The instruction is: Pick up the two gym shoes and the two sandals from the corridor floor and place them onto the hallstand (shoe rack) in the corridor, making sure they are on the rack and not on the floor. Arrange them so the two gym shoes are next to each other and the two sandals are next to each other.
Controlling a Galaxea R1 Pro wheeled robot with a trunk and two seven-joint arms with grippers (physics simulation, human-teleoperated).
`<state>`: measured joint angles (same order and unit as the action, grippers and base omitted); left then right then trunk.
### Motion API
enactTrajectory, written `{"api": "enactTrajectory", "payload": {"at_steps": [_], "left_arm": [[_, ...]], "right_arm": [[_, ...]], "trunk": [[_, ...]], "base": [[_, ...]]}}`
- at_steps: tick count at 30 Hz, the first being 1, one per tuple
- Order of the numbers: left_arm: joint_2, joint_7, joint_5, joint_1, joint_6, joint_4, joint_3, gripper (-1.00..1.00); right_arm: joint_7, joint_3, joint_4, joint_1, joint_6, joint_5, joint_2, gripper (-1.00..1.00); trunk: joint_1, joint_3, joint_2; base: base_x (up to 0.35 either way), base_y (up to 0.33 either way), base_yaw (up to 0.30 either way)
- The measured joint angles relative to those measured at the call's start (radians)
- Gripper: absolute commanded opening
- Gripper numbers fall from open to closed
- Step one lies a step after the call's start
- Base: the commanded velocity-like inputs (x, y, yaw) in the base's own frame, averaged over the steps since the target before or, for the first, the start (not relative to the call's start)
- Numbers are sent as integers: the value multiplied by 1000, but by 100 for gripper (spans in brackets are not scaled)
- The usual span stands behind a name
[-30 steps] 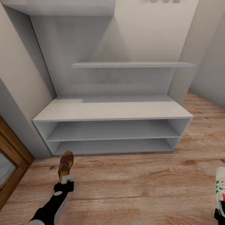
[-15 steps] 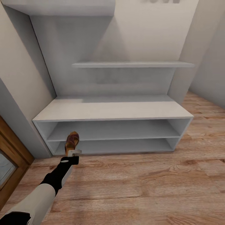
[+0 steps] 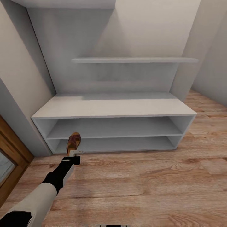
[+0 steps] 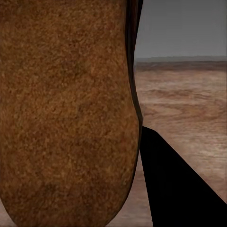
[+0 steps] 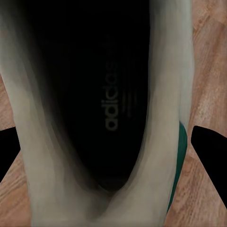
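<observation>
Left claw (image 3: 74, 152): pinching a brown sandal (image 3: 73, 142) at the hallstand's (image 3: 110, 108) lower-left shelf edge.
Right claw: grips a gym shoe (image 5: 99, 118), above the corridor floor (image 5: 208, 71).

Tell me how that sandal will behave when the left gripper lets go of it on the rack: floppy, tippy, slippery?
The sandal juts straight out from the left gripper without drooping, so it is probably fairly stiff. Its sole looks broad and flat, so it should settle without tipping. The rack looks smooth, so it might slide slightly.
</observation>
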<state>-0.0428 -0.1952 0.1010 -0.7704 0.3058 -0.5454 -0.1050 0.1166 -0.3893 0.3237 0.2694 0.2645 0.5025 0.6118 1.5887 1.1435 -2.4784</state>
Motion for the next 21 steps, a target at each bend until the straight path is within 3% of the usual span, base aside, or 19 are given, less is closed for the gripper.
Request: {"api": "enactTrajectory", "payload": {"at_steps": [3, 10, 21], "left_arm": [[0, 0, 0, -2, 3, -1, -1, -100], [-6, 0, -1, -6, 5, -2, -1, -100], [-7, -1, -4, -6, 5, 0, -2, -100]], "right_arm": [[1, 0, 0, 0, 1, 0, 0, -100], [1, 1, 0, 0, 2, 0, 0, -100], [1, 2, 0, 0, 3, -1, 0, -100]], "trunk": [[11, 14, -21], [15, 51, -23], [15, 56, -23]], "base": [[0, 0, 0], [0, 0, 0], [1, 0, 0]]}}
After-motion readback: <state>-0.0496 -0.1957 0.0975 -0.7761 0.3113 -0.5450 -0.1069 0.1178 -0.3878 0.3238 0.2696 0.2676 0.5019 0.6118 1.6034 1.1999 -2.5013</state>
